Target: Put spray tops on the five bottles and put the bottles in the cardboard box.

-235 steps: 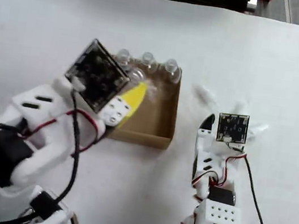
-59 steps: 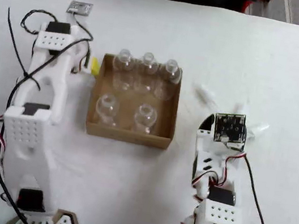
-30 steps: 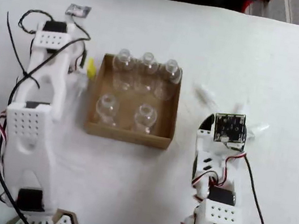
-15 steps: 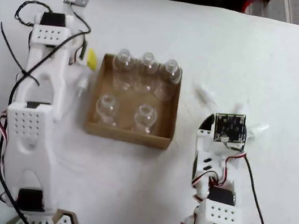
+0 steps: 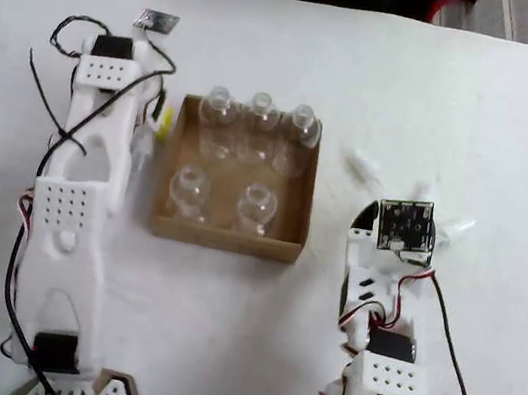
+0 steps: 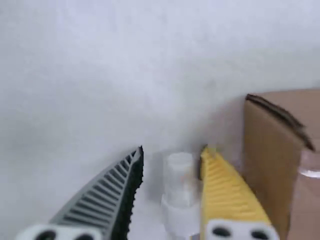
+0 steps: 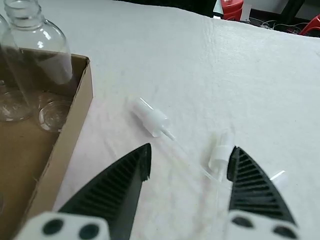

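The cardboard box (image 5: 226, 240) holds several clear bottles (image 5: 259, 116) standing upright, none with a top. My left gripper (image 6: 172, 152) is low over the table just left of the box (image 6: 272, 165). It is open, and a white spray top (image 6: 179, 192) stands between its grey and yellow fingers, close against the yellow one. In the high view this gripper (image 5: 151, 128) is beside the box's left wall. My right gripper (image 7: 191, 150) is open and holds nothing, right of the box. Two loose spray tops (image 7: 152, 119) (image 7: 220, 152) lie on the cloth ahead of it.
White cloth covers the table. The left arm (image 5: 73, 216) stretches along the box's left side with loose cables (image 5: 62, 42) near its wrist. More spray tops (image 5: 359, 163) (image 5: 457, 228) lie right of the box around the right arm's wrist (image 5: 406, 226).
The left arm has come out of the box and now lies stretched along its left side. In the last second it shifted slightly right toward the box. The right arm has kept still.
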